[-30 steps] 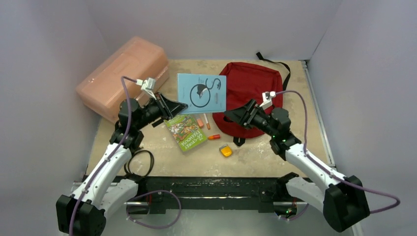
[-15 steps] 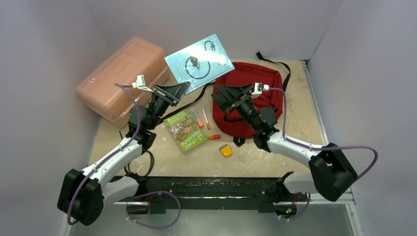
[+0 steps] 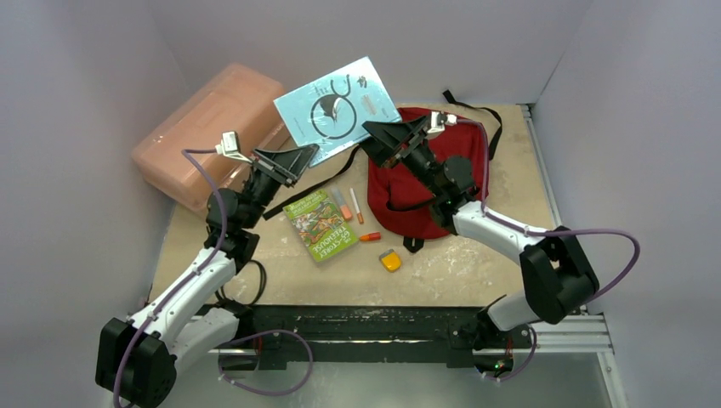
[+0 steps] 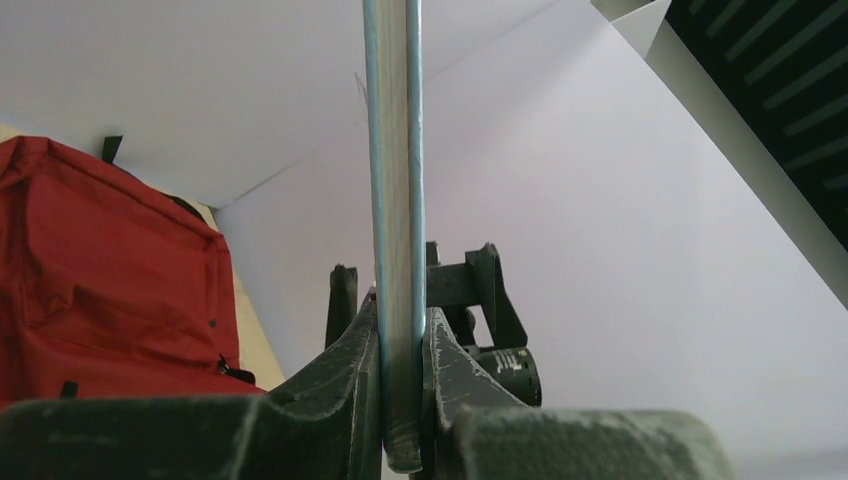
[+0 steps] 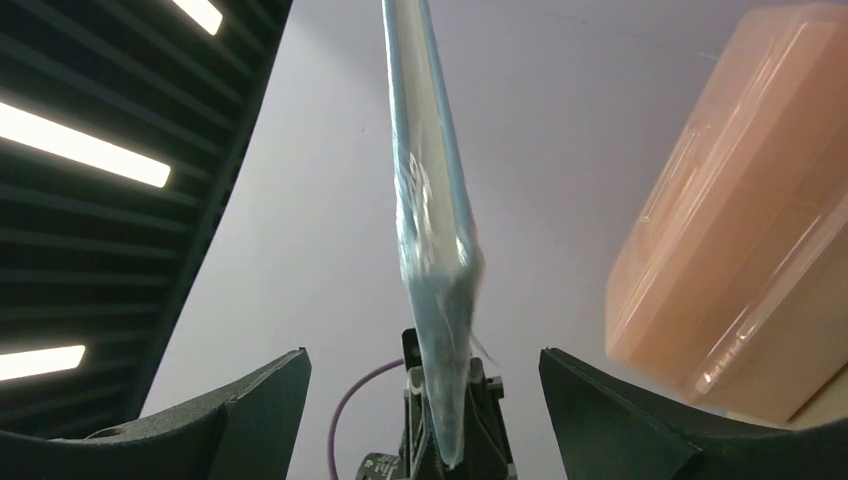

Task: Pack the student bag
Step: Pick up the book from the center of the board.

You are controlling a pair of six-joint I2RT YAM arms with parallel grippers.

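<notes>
The student bag (image 3: 466, 140) lies flat on the bench (image 3: 476, 263), toward the back. I cannot tell if its zips are open or if anything is inside.

Up in the air, just left of the bag's top, is a thin light blue book (image 3: 336, 100). The left tool (image 3: 304, 155) is clenched on the book's lower edge, with one finger on each side. The right tool (image 3: 378, 136) reaches over the bag toward the same book. Its two fingers are spread wide apart with the book's edge between them. They do not touch it.

Far left of the bag sits a pink box (image 3: 208, 132) with its lid down. What is in it does not show.

On the bench just left of the bag lie a green book (image 3: 321, 223), an orange pen (image 3: 370, 237) and a small yellow thing (image 3: 390, 260).
</notes>
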